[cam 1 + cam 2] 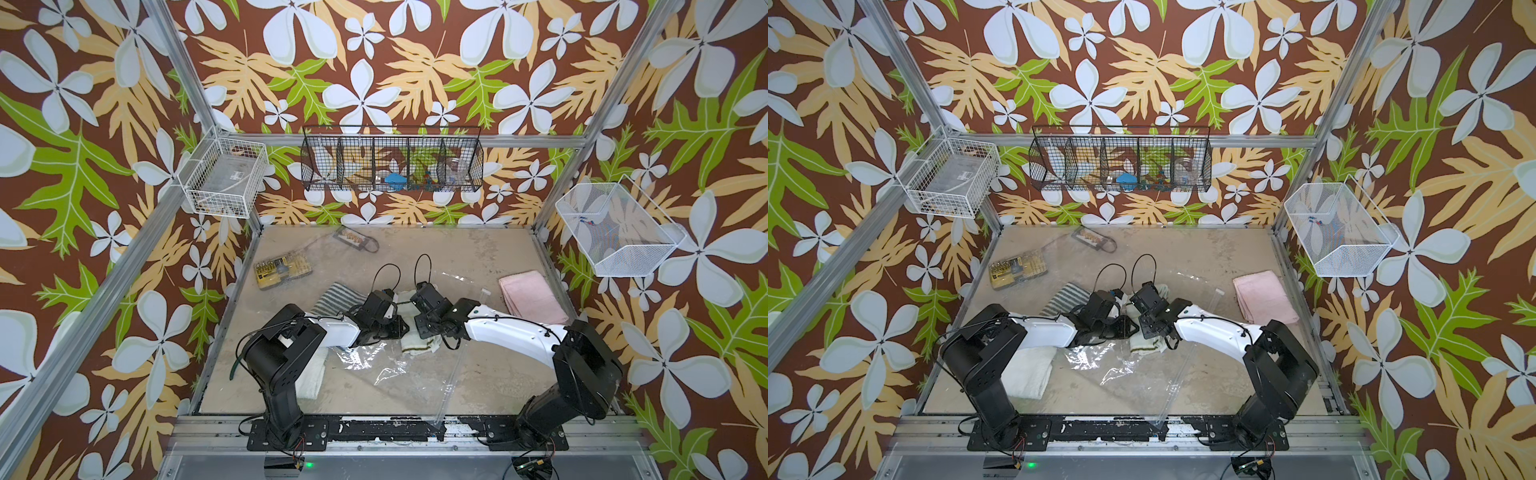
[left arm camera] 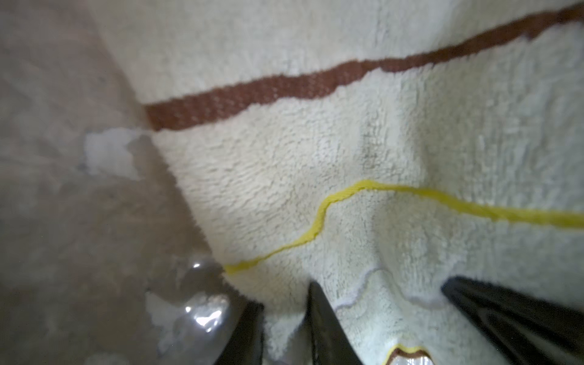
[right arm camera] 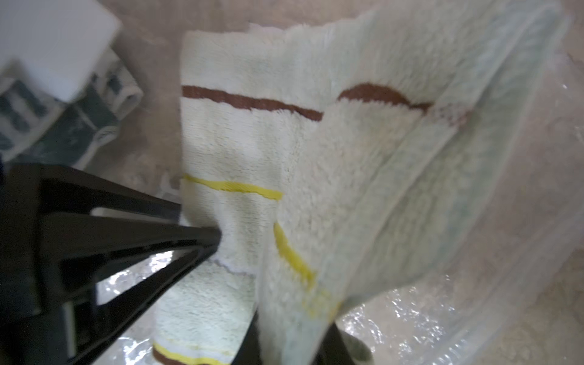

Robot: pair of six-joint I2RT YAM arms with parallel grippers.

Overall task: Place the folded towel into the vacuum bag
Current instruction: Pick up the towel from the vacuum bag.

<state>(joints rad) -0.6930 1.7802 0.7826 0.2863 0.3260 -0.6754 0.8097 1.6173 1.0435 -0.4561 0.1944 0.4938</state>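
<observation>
The folded towel (image 1: 417, 341) is cream with brown and yellow stripes and sits mid-table, partly on the crinkly transparent vacuum bag (image 1: 399, 370), between both arms. In the left wrist view my left gripper (image 2: 286, 319) is shut on the edge of the towel (image 2: 316, 173), beside shiny bag plastic (image 2: 202, 316). In the right wrist view my right gripper (image 3: 290, 341) is slightly open around a raised fold of the towel (image 3: 347, 189), with the bag (image 3: 410, 316) under it. In both top views the left gripper (image 1: 397, 328) and right gripper (image 1: 422, 328) meet over the towel, their fingertips hidden.
A grey striped towel (image 1: 336, 297) lies behind the left arm, a white towel (image 1: 311, 374) beside its base, and a pink towel (image 1: 532, 297) at the right. A yellow bit case (image 1: 282, 270) and a small case (image 1: 353, 239) lie at the back left. Wire baskets (image 1: 392, 160) hang on the walls.
</observation>
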